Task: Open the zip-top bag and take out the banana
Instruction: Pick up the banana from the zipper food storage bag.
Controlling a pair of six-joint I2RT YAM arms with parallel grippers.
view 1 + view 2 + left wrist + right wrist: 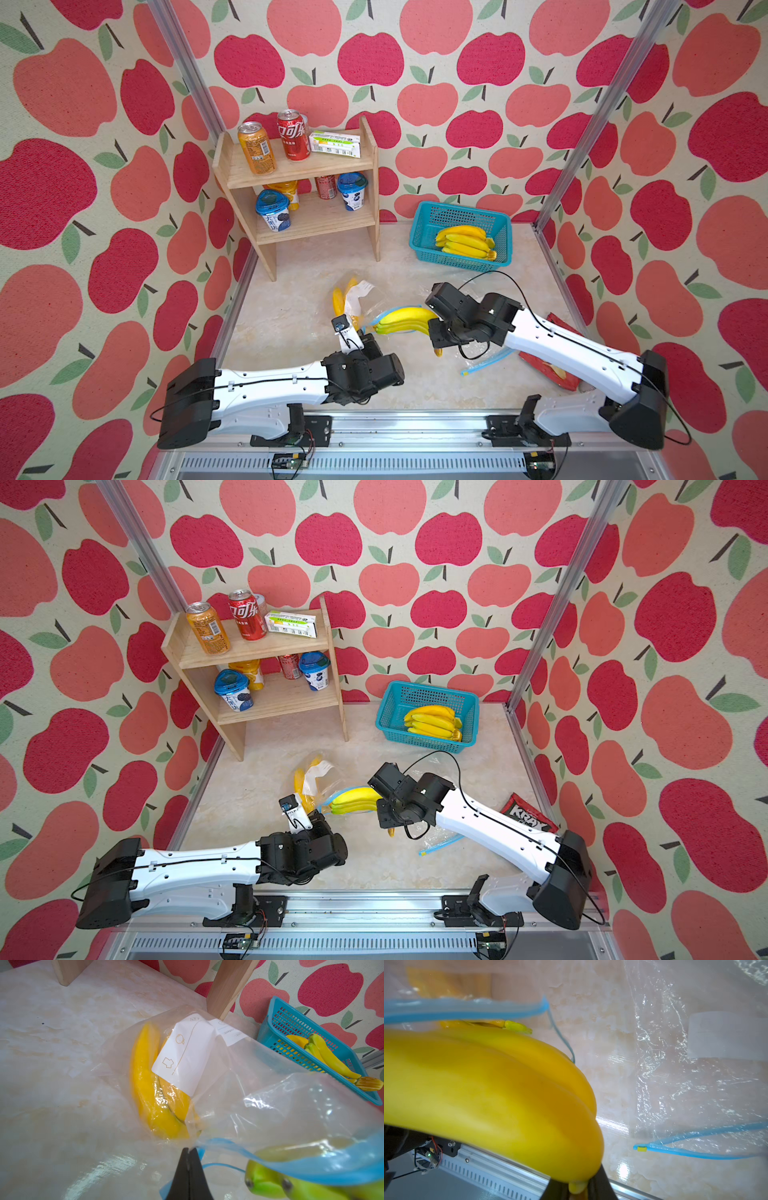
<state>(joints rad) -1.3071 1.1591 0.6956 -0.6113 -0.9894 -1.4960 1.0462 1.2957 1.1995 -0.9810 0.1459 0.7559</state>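
Two arms are working over the table (pixel 286 328). The left jaws are pinching shut on the blue zip edge of the zip-top bag (pixel 259 1088). The right jaws are gripping the stem end of a banana bunch (pixel 488 1088), whose green tips are lying just inside the bag's mouth. More yellow bananas (pixel 145 1088) are lying deeper inside the bag.

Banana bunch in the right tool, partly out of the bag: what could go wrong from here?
1. The right tool pinches the banana bunch only at its stem end, so it may slip or twist out.
2. The blue zip rim lies across the bunch's green tips; pulling may drag the bag along, since the left tool holds just one corner.
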